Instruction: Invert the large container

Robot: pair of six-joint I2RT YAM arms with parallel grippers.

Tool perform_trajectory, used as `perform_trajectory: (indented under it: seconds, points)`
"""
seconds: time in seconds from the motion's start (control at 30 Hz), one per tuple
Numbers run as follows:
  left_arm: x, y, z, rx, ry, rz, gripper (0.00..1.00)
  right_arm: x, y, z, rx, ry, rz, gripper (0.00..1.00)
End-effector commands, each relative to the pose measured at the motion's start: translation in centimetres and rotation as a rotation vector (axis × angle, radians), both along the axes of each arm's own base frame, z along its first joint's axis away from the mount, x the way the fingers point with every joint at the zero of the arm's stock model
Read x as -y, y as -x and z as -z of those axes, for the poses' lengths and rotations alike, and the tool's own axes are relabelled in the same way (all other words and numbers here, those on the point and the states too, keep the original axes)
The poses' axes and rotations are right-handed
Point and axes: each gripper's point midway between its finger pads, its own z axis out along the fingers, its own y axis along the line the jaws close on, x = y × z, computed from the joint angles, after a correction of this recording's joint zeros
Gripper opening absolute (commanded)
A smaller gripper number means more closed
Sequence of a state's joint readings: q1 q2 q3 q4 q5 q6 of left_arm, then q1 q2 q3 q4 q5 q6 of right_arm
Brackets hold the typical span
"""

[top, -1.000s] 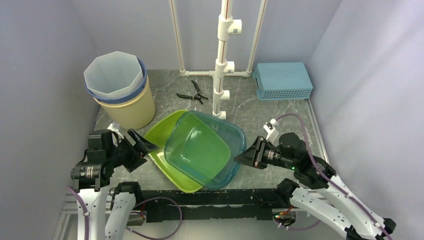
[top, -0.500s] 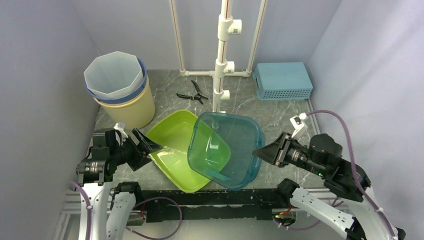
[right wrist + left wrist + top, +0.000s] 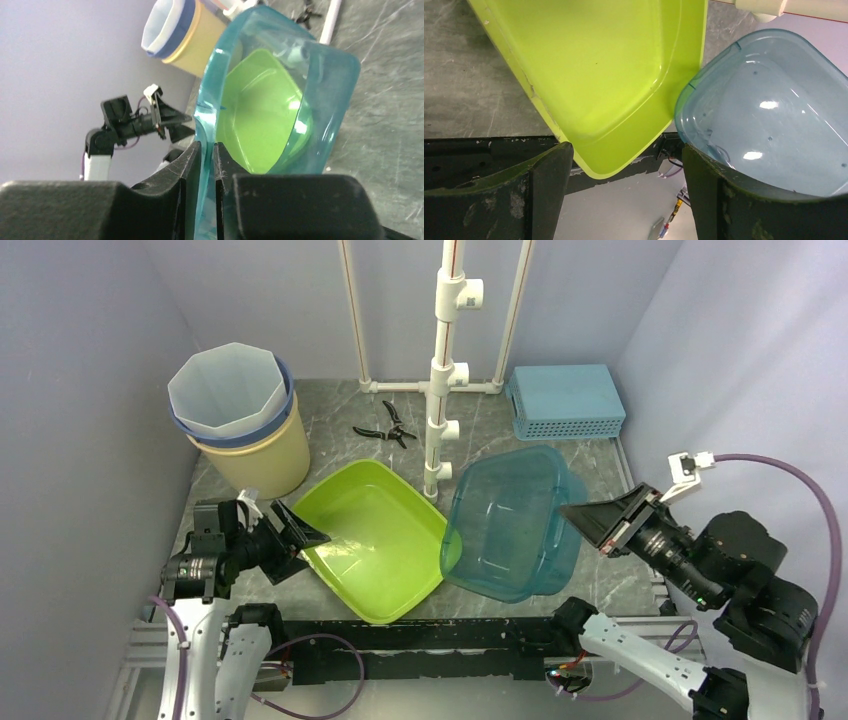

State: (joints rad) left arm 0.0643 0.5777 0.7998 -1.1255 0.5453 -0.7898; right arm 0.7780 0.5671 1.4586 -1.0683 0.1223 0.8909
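Progress looks about half to me: left claw (image 3: 298, 538) gapes empty beside the lime-green plastic tub (image 3: 375, 540) on the counter (image 3: 330, 430). Right of it, the translucent teal plastic container (image 3: 505, 525) is tipped on its side, rim pinched by right claw (image 3: 585, 522), not yet inverted.

Passable over bare tabletop (image 3: 330, 435) between bucket (image 3: 250, 455) and pipe post (image 3: 440, 420), apart from pliers (image 3: 385, 425) lying there; blocked nearer by green tub (image 3: 370, 540) and tilted blue tub (image 3: 505, 530) side by side

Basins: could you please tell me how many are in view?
2: the green basin at centre; the teal basin tilted right of it, held by the right gripper.
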Motion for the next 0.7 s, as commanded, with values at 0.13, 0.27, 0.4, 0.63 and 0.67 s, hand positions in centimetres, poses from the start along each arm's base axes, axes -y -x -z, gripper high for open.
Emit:
perform_trajectory:
  seconds: [0.13, 0.27, 0.4, 0.63, 0.67]
  points:
    - [0.6, -0.6, -0.2, 0.024, 0.037, 0.018, 0.85, 2.7, -1.9, -2.2, 0.065, 0.083, 0.152, 0.0]
    - [0.6, -0.7, 0.0, 0.021, 0.037, 0.02, 0.85, 2.5, -3.6, -0.7, 0.031, 0.179, 0.201, 0.0]
    - [0.7, -0.6, 0.0, 0.018, 0.045, 0.025, 0.85, 1.2, -5.1, 0.3, 0.027, 0.234, 0.191, 0.0]
    - [0.7, -0.6, 0.2, 0.015, 0.044, 0.036, 0.85, 2.8, -6.1, -2.7, 0.088, 0.283, 0.273, 0.0]
    - [0.7, -0.6, 0.2, 0.015, 0.044, 0.038, 0.85, 3.1, -6.0, -3.3, 0.101, 0.285, 0.279, 0.0]
